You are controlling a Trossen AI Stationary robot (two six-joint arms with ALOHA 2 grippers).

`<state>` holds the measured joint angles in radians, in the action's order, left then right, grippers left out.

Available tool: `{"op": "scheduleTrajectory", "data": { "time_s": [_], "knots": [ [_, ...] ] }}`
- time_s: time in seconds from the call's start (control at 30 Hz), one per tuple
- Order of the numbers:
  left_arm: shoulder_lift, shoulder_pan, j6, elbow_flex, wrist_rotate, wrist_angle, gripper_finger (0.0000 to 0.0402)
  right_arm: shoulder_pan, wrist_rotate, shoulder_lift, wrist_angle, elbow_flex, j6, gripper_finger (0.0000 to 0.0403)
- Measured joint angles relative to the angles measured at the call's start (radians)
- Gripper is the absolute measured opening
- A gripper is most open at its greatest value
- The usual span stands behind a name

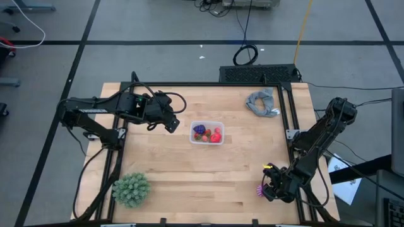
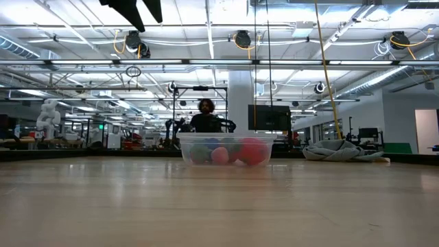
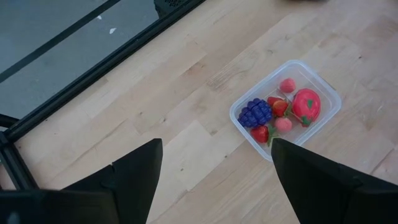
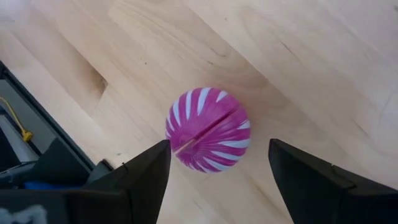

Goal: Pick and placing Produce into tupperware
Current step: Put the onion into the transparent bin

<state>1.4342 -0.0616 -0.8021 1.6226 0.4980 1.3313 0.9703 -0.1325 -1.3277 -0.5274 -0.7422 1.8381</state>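
Most of the job looked done: the tupperware (image 1: 207,132) sat near the worktop's (image 1: 189,183) centre with red, pink and purple produce (image 1: 208,133) already inside. One piece seemed left, a magenta ball (image 4: 208,129) (striped white in the wrist view) lying on the bare wood at about four o'clock from the tub. The right claw (image 4: 217,168) hung directly over it, fingers spread wide and holding nothing. The left claw (image 3: 214,171), equally open and empty, waited at nine o'clock of the tub.
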Motion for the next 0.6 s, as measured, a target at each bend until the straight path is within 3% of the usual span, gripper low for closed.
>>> {"op": "scheduleTrajectory", "data": {
  "time_s": [0.6],
  "knots": [
    [0.0,0.0,0.001,0.0,0.0,0.0,0.0308,-0.034,0.002,-0.083,0.061,0.0,-0.044,0.0263]
  ]
}}
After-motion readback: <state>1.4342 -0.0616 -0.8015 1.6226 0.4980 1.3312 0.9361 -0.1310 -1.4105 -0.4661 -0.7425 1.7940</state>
